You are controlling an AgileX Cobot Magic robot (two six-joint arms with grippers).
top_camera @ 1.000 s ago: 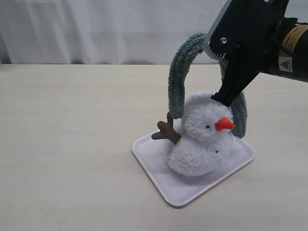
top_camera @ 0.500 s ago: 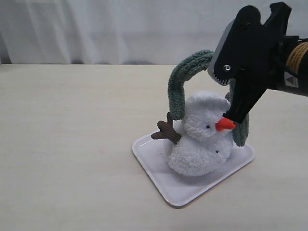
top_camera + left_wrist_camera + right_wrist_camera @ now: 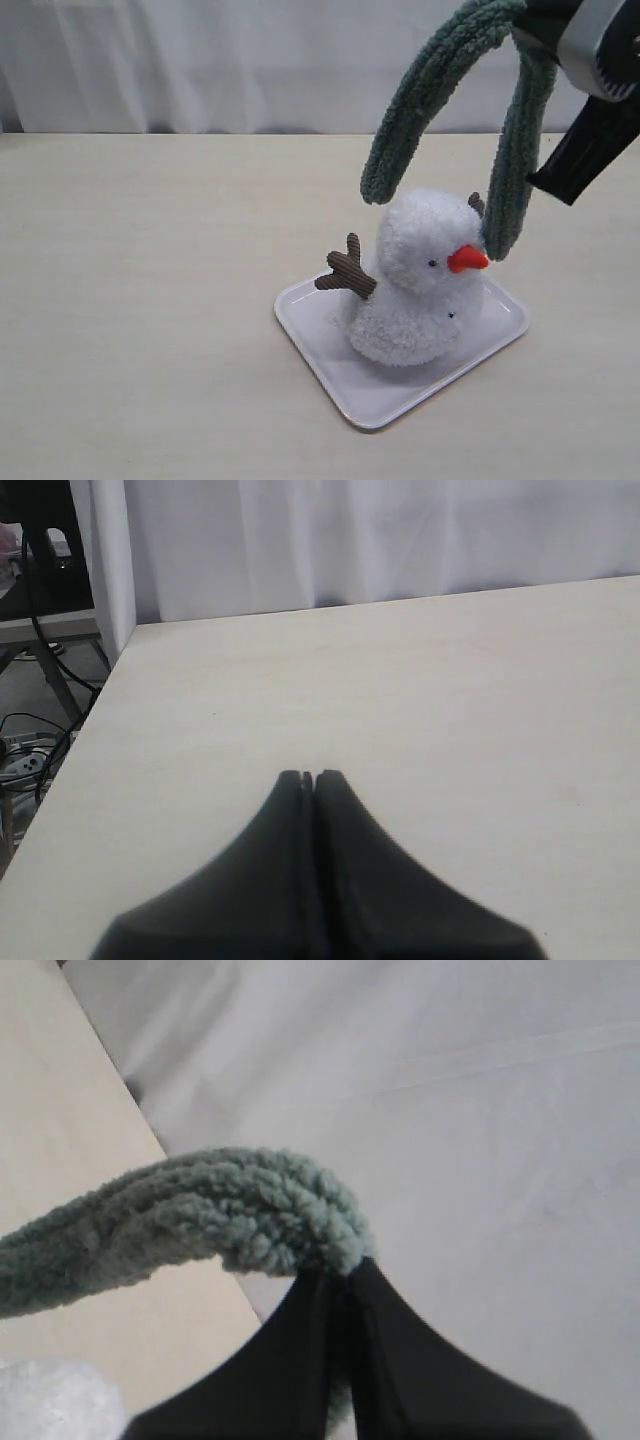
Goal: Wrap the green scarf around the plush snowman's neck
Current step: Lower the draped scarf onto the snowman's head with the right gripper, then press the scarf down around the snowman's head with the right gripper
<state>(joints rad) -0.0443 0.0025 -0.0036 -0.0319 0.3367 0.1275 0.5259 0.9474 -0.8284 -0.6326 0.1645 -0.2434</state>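
While the left tool (image 3: pixel 308 777) rests clenched, the right tool (image 3: pixel 343 1274) pinches the green scarf (image 3: pixel 424 95) above the snowman (image 3: pixel 420 250).

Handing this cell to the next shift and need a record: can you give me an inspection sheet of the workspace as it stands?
Surface: pale table, carrying only the white tray.
Job's things: scarf hangs in an arch over the snowman, both ends dangling beside its head, not round the neck; snowman upright on the tray.
Clutter: nothing seen.
Grippers: right gripper shut on the scarf, above the snowman; left gripper shut, empty, over bare table.
Cables: black cables and what looks like a power strip beyond the table's edge.
Surroundings: white curtain behind the table.
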